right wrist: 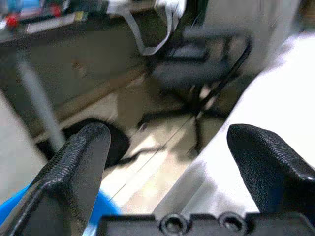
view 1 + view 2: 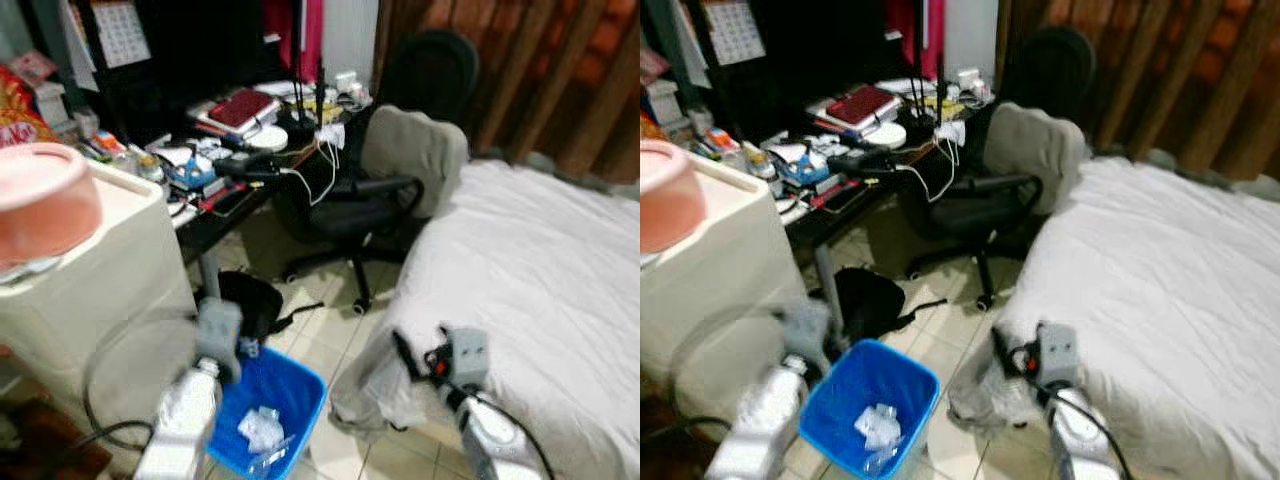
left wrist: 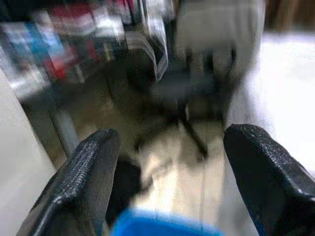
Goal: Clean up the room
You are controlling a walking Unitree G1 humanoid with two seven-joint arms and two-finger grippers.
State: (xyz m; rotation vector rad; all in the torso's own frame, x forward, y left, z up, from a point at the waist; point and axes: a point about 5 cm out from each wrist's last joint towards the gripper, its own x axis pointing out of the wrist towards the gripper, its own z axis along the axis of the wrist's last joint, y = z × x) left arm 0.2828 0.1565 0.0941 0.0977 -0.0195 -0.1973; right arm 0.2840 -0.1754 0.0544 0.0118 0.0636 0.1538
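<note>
A blue waste bin [image 2: 300, 388] stands on the tiled floor at the bottom of the head views, with crumpled clear wrapping [image 2: 262, 428] inside it. My left gripper [image 3: 167, 182] is held over the bin's near-left side; its two black fingers are wide apart and hold nothing. My right gripper [image 1: 170, 167] hovers at the corner of the white bed [image 2: 540, 270], to the right of the bin. It too is open and empty. A black bag [image 2: 252, 300] lies on the floor just beyond the bin.
A black office chair [image 2: 390, 190] with a grey cloth over its back stands between the cluttered dark desk [image 2: 215, 222] and the bed. A white cabinet [image 2: 90, 290] topped by a pink basin [image 2: 45, 200] is close on my left. Cables hang from the desk edge.
</note>
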